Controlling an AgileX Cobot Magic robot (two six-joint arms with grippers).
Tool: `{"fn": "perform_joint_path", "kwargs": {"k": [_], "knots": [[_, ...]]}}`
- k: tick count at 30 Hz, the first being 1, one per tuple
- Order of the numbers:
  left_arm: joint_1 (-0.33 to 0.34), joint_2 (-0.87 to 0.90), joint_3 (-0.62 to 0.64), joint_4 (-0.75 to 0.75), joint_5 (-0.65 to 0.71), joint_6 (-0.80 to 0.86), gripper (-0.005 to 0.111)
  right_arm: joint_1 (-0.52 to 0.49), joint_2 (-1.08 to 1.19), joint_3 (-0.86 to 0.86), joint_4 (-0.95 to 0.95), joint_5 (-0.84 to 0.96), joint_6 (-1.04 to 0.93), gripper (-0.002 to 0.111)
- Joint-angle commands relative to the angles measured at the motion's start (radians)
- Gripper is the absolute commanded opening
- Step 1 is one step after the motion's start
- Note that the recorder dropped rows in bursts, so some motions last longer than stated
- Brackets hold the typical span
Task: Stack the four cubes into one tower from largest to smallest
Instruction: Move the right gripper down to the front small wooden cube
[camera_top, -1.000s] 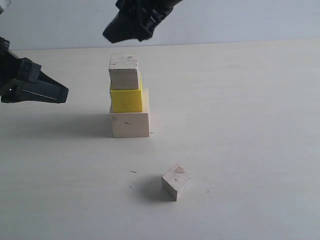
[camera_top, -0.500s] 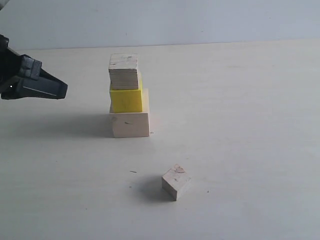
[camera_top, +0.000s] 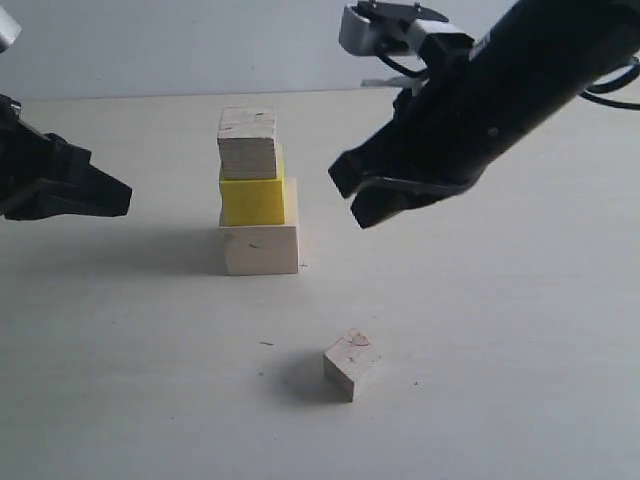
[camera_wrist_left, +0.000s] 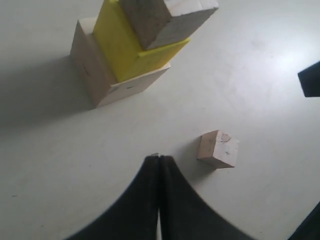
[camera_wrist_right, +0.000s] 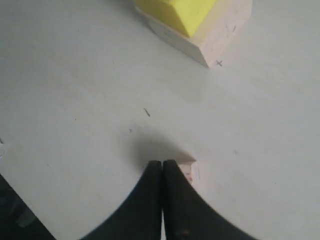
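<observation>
Three of the four cubes form a tower left of centre: the large pale wooden cube (camera_top: 260, 248) at the bottom, the yellow cube (camera_top: 252, 200) on it, and the layered-plywood cube (camera_top: 247, 142) on top. The smallest cube (camera_top: 351, 364), with a knot mark, lies alone on the table nearer the front. My right gripper (camera_top: 352, 200) hangs shut and empty above it, right of the tower. In the right wrist view the gripper (camera_wrist_right: 162, 162) half hides the small cube (camera_wrist_right: 191, 170). My left gripper (camera_top: 120, 197) is shut and empty left of the tower; its wrist view shows the small cube (camera_wrist_left: 218, 149) beside its tips (camera_wrist_left: 159, 157).
The pale tabletop (camera_top: 500, 300) stretches wide around the cubes, with a grey wall behind it. The right arm's black body (camera_top: 520, 80) slants in from the upper right. A small dark mark (camera_top: 266, 344) lies on the table left of the small cube.
The right arm, above the tower a second ago and then out of view, has come in from the right and now hangs over the small cube. The left gripper sank slightly.
</observation>
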Motion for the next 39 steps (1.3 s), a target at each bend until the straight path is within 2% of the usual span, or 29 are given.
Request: {"fn": "perform_joint_path", "kwargs": {"k": [1, 6, 14, 19, 26, 35, 39], "knots": [[0.002, -0.009, 0.014, -0.012, -0.039, 0.004, 0.000, 0.000, -0.041, 0.054, -0.016, -0.021, -0.016, 0.000], [0.002, -0.009, 0.014, -0.031, -0.064, 0.004, 0.000, 0.000, -0.028, 0.059, -0.151, 0.018, -0.021, 0.000], [0.002, -0.009, 0.014, -0.034, -0.067, 0.004, 0.000, 0.006, 0.013, 0.040, -0.130, 0.095, 0.074, 0.000], [0.002, -0.009, 0.014, -0.037, -0.067, 0.004, 0.000, 0.112, 0.007, 0.003, -0.224, 0.108, 0.173, 0.000], [0.002, -0.009, 0.014, -0.040, -0.056, -0.001, 0.000, 0.280, 0.024, -0.010, -0.553, 0.155, 0.567, 0.000], [0.002, -0.009, 0.014, -0.055, -0.056, -0.005, 0.000, 0.351, 0.058, -0.034, -0.544, 0.152, 0.553, 0.000], [0.002, -0.009, 0.014, -0.062, -0.056, -0.004, 0.000, 0.351, 0.091, -0.074, -0.553, 0.156, 0.524, 0.000]]}}
